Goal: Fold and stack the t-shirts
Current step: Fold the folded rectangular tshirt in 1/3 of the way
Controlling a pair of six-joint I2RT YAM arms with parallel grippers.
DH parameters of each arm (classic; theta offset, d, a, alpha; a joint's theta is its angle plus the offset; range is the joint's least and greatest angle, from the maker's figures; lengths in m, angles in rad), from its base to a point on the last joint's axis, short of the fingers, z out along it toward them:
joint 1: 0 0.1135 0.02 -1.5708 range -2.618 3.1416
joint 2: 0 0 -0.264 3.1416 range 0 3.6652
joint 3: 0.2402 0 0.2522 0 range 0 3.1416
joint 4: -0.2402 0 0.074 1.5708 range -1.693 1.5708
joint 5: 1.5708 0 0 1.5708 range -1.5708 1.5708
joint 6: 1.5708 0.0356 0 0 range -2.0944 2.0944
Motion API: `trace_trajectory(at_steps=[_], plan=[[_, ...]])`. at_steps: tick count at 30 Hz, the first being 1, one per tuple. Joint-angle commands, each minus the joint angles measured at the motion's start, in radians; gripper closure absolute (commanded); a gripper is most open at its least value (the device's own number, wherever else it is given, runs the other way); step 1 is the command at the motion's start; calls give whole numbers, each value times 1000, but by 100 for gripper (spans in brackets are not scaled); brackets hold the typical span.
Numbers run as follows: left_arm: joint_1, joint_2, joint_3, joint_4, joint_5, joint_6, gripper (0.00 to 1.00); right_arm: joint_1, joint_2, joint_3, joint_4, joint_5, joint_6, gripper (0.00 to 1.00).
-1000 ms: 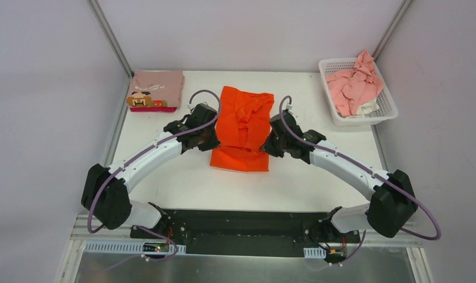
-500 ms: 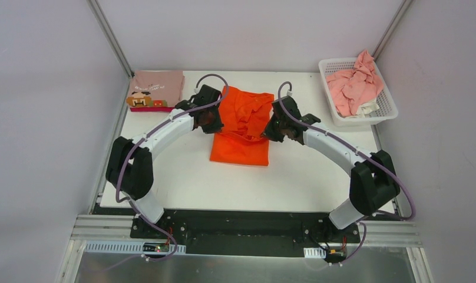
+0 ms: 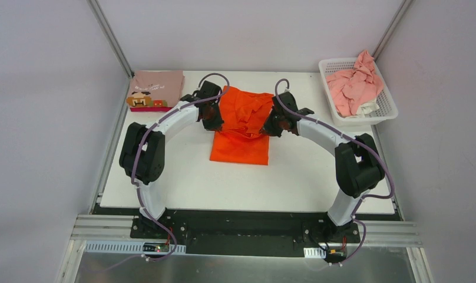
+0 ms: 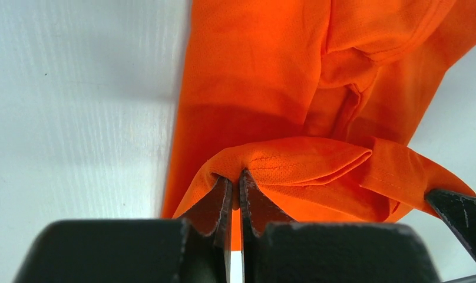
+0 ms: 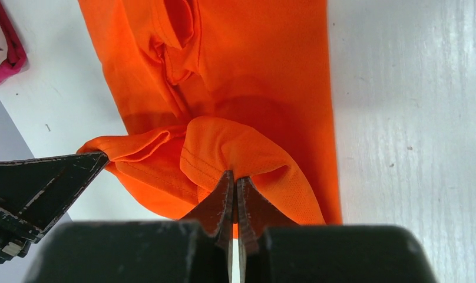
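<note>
The bright orange t-shirt (image 3: pixel 241 127) lies in the middle of the white table, its middle lifted between my grippers. My left gripper (image 3: pixel 215 121) is shut on the shirt's left edge; the pinched fold shows in the left wrist view (image 4: pixel 283 162) at the gripper (image 4: pixel 235 174). My right gripper (image 3: pixel 268 127) is shut on the shirt's right edge, seen in the right wrist view (image 5: pixel 235 153) at the gripper (image 5: pixel 234 175). A folded dusty-pink t-shirt with a pixel cartoon face (image 3: pixel 156 89) lies on a magenta one at the far left.
A white lattice basket (image 3: pixel 389 109) at the far right corner holds crumpled light pink shirts (image 3: pixel 353 85). Frame posts rise at the back corners. The table's (image 3: pixel 318 171) near part shows bare white surface.
Both grippers have carried the shirt's held edges from near the middle toward the far side, folding the cloth over itself. Both arms have stretched out further.
</note>
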Motion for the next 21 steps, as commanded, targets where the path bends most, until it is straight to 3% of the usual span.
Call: trace_trajectory(at_steps=[1, 13, 14, 16, 18, 21], plan=[[24, 45, 61, 2, 47, 32, 100, -16, 42, 54, 38, -17, -11, 100], [42, 119, 93, 12, 116, 57, 100, -30, 64, 24, 53, 46, 11, 100], [45, 121, 94, 12, 119, 55, 95, -31, 70, 27, 53, 44, 10, 98], [50, 116, 94, 11, 135, 54, 85, -35, 75, 37, 51, 32, 11, 83], [53, 101, 93, 12, 143, 54, 65, -40, 73, 52, 39, 27, 10, 58], [55, 51, 80, 12, 133, 56, 24, -42, 48, 79, 8, 42, 11, 21]])
